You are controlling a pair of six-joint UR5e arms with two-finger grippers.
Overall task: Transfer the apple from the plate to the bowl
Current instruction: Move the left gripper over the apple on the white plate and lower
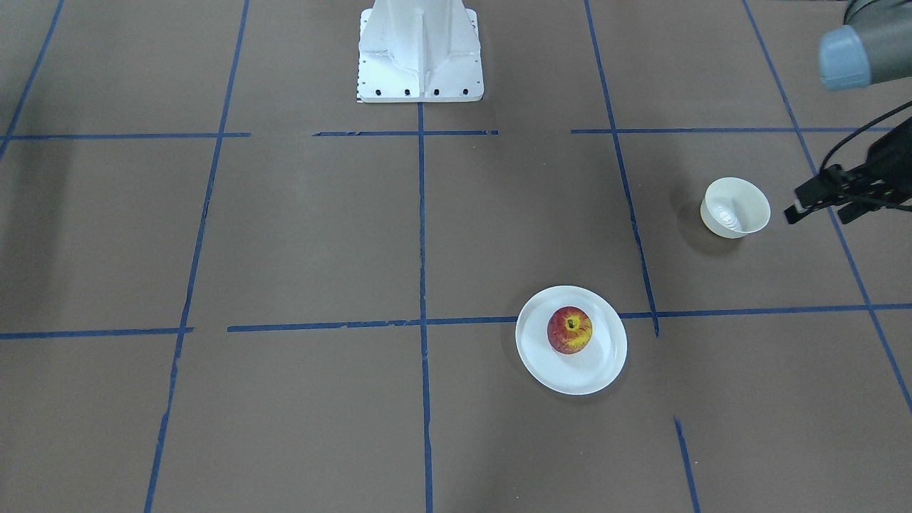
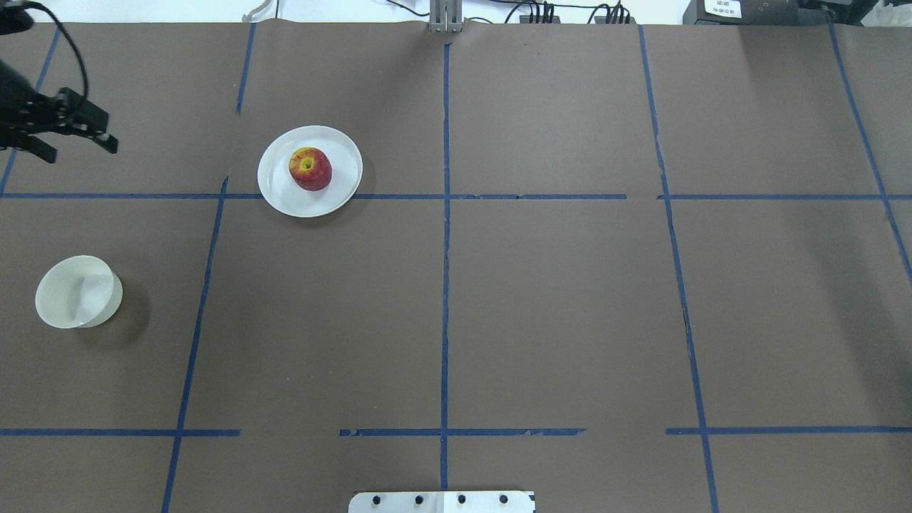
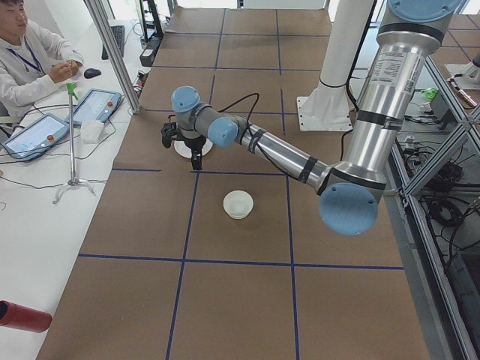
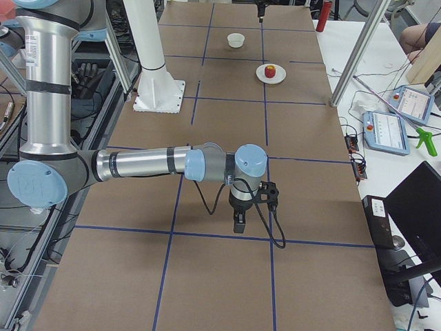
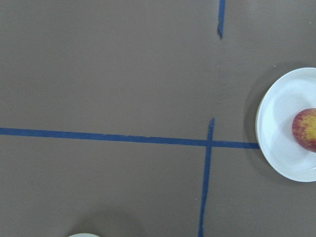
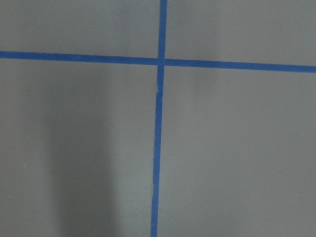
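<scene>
**Apple at rest on the plate; both arms clear of the dishes**

The brown surface [image 2: 556, 299] is divided into rectangles by blue tape lines [image 2: 445, 285], with the robot's white pedestal [image 1: 420, 53] at its near edge. The left arm [image 3: 277, 154] reaches out over the robot's left half of the surface. The left jaws hang above it, spread apart with nothing between them and touching no dish. The left wrist camera looks straight down on bare surface, with the plate at its right edge. The right arm [image 4: 138, 164] extends low over the opposite half, well apart from every dish. The right jaws appear only in the side view, spread apart. The plate [image 2: 281, 189], flat and white, lies across a tape line. The bowl [image 2: 75, 292], smaller, deeper and cream-white, stands upright nearer the robot and further to its left, well apart from the plate. The apple [image 2: 310, 169], red with yellow around its stem dimple, sits stem-up near the plate's middle.
</scene>
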